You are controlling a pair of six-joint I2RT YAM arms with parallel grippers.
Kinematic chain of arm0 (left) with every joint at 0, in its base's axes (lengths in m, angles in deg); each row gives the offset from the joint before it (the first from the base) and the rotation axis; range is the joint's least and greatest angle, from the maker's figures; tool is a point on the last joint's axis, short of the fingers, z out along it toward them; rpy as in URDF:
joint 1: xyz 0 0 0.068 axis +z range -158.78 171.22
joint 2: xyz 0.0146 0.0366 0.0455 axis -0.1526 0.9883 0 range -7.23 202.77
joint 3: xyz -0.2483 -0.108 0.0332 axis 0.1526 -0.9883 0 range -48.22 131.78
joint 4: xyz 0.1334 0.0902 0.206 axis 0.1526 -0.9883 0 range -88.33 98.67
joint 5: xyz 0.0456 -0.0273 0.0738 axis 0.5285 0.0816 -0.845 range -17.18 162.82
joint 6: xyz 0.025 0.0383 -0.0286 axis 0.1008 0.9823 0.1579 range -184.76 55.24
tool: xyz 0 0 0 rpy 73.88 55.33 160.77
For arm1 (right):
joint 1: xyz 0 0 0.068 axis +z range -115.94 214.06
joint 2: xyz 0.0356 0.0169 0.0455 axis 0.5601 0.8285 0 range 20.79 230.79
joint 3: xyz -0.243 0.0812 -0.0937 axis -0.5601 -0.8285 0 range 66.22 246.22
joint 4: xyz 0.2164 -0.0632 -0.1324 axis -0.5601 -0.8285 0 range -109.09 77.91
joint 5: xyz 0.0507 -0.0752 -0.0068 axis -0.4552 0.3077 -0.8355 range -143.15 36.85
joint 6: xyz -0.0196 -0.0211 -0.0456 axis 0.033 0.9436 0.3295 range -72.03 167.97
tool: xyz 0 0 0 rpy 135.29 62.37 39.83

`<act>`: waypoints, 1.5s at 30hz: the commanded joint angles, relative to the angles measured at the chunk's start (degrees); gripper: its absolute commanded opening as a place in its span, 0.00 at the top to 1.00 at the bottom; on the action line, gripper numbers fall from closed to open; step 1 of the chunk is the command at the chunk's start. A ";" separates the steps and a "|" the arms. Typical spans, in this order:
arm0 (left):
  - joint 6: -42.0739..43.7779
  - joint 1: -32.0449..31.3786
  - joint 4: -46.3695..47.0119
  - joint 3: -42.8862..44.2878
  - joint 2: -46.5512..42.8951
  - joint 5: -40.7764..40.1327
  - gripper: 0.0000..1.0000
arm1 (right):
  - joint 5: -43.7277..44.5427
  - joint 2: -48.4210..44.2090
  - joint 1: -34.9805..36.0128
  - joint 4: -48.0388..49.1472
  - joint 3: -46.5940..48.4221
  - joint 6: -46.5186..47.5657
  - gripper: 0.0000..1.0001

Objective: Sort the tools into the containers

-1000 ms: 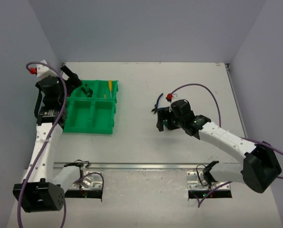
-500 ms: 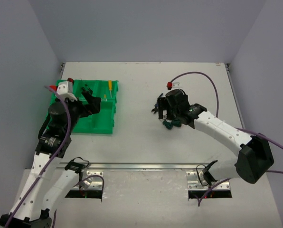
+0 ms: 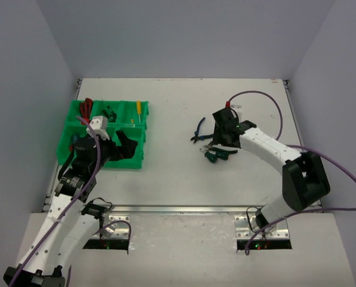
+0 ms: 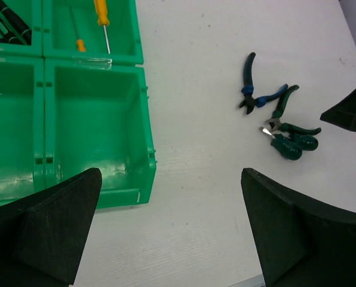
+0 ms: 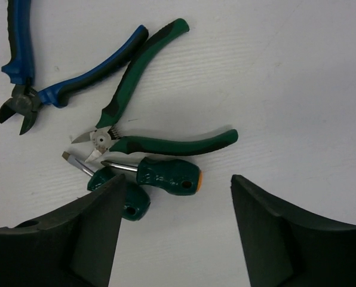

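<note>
The green bin tray (image 3: 115, 164) stands at the left. Its back compartments hold red-handled pliers (image 3: 85, 109), a black tool (image 3: 109, 112) and a yellow screwdriver (image 3: 138, 110). My left gripper (image 3: 127, 149) hovers open and empty over the tray's near right corner (image 4: 148, 156); it shows open in the left wrist view (image 4: 172, 227). On the table lie blue cutters (image 5: 58, 78), green pliers (image 5: 142, 113) and two stubby green screwdrivers (image 5: 166, 176). My right gripper (image 5: 178, 233) is open and empty just behind them, touching none; the top view shows it too (image 3: 221, 142).
The tray's middle and right near compartments (image 4: 94, 119) hold nothing. A small orange-handled screwdriver (image 4: 80, 43) lies beside the yellow one (image 4: 101, 15). Grey walls enclose the table on three sides. A metal rail (image 3: 178, 209) runs along the near edge.
My left arm swung from the tray's back left corner to its near right side; red pliers now show in the back left compartment. My right gripper drew back, uncovering the green tools.
</note>
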 commanded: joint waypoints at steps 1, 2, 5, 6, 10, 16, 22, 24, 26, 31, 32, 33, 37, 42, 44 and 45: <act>0.40 -0.18 3.90 1.19 -0.15 2.26 0.00 | -10.85 1.12 0.50 7.16 -0.05 6.79 0.39; 0.42 -0.18 3.95 1.21 0.00 2.38 0.00 | -14.53 1.70 0.54 8.30 -0.47 9.86 0.42; 0.51 -0.18 3.96 1.21 0.43 2.95 0.00 | -19.50 3.60 0.67 8.55 -0.34 15.42 0.48; 0.51 -0.22 4.03 1.21 0.57 3.09 0.00 | -19.97 4.40 0.71 8.09 -0.08 16.13 0.49; 0.49 -0.18 4.11 1.21 1.22 3.25 0.00 | -20.01 8.02 1.40 6.45 0.74 18.88 0.47; 0.51 -0.24 4.16 1.13 1.79 4.02 0.00 | -22.15 10.45 2.72 6.03 0.50 20.20 0.46; 0.51 -0.18 4.13 1.12 2.02 4.46 0.00 | -20.54 13.37 4.63 6.85 -0.22 20.73 0.47; 0.42 -0.18 4.14 1.12 2.03 4.55 0.00 | -19.85 13.89 5.25 6.94 -0.05 20.73 0.48; 0.42 -0.18 4.22 1.12 1.94 4.63 0.00 | -18.76 14.40 6.18 6.94 0.29 20.81 0.60; 0.08 -0.25 4.51 1.12 1.98 5.60 0.00 | -17.77 13.61 7.34 7.45 0.15 20.29 0.75; -0.19 -0.18 4.57 1.12 2.11 6.21 0.00 | -18.11 12.93 7.61 7.73 -0.05 20.29 0.81; -0.96 -0.18 4.88 1.18 2.32 7.09 0.00 | -20.02 11.78 7.92 8.40 -0.62 20.29 0.86; -10.85 -0.27 12.51 -1.98 2.73 20.19 0.00 | -37.25 2.61 8.67 19.73 -6.61 20.55 0.93; -31.69 -0.39 42.37 -14.55 3.74 33.07 0.00 | -63.90 -10.85 8.71 39.00 -16.93 17.86 1.00; -40.44 -1.55 58.43 -18.90 5.65 32.68 0.00 | -71.41 -12.93 8.76 47.58 -19.00 13.69 1.00; -42.22 -3.11 63.57 -20.05 7.77 31.93 0.00 | -75.05 -14.11 8.76 51.65 -20.19 11.40 1.00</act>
